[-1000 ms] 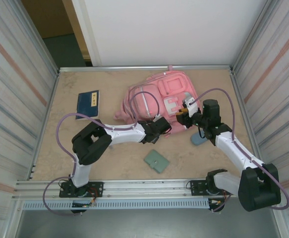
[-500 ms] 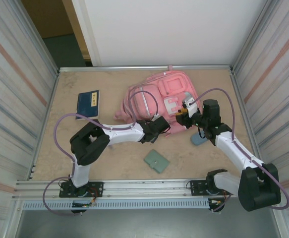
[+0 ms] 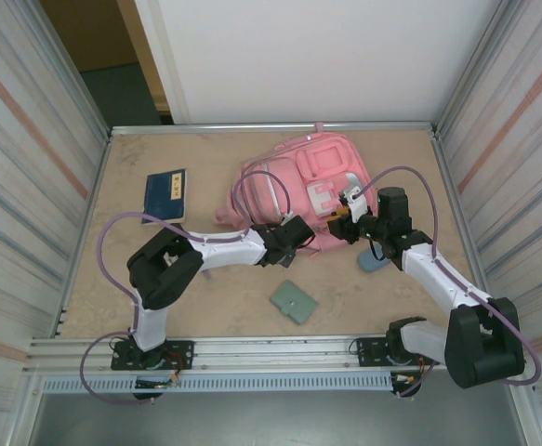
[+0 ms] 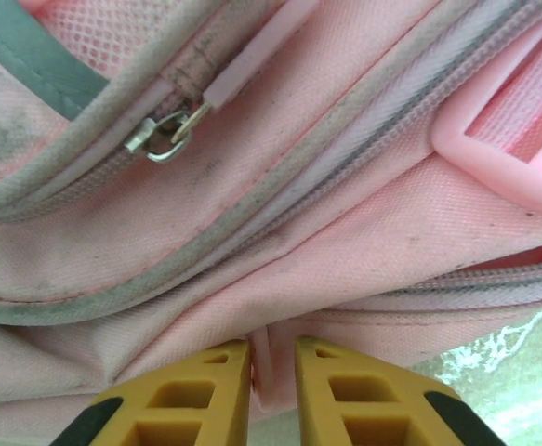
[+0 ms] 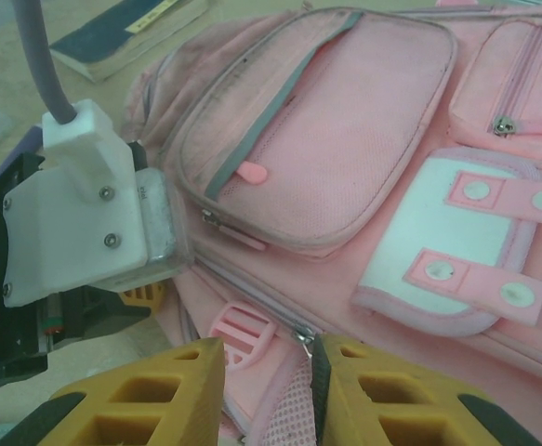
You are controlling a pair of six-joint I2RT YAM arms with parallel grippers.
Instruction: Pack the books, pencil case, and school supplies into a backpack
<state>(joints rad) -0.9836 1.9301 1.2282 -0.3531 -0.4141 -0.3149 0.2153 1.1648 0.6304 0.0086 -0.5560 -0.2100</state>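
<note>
Left wrist view: left fingers [image 4: 205,400] sitting almost together at the lower edge of the backpack [image 4: 280,214]. A thin strip of pink cloth is showing in the slit between them, not pinched. Metal zip slider [image 4: 162,139] lying up and to the left, apart from the fingers, its track closed.

Right wrist view: right fingers [image 5: 150,400] standing a modest way apart over the bag near a pink buckle [image 5: 243,330] and a second slider [image 5: 300,336]. Cloth is lying in the gap; cannot tell whether it is being gripped.

Top external: backpack lying flat, pockets up, toward the far wall, both arms meeting at its near edge. Book [image 3: 165,195] lying well to its left, sage-green folder [image 3: 294,301] on the near side, pencil case [image 3: 375,262] peeking from under the right arm. All three are lying outside the bag.

Judgement: the step in hand is probably getting a compartment open. Doing it well means one arm anchoring cloth close beside the zip while the other is taking the pull tab itself, not loose cloth, and drawing along the track's curve. Pulling across the track would likely be bunching the bag and dragging it over the surface [image 3: 224,302].

Materials: tight woven pink cloth, scuffed grey; fine mesh on the front pocket [image 5: 326,130]; coil zips; moulded plastic buckle; smooth white-grey patch [image 5: 391,251] with two tabs. Bag looking limp; book thin, probably stiff.
</note>
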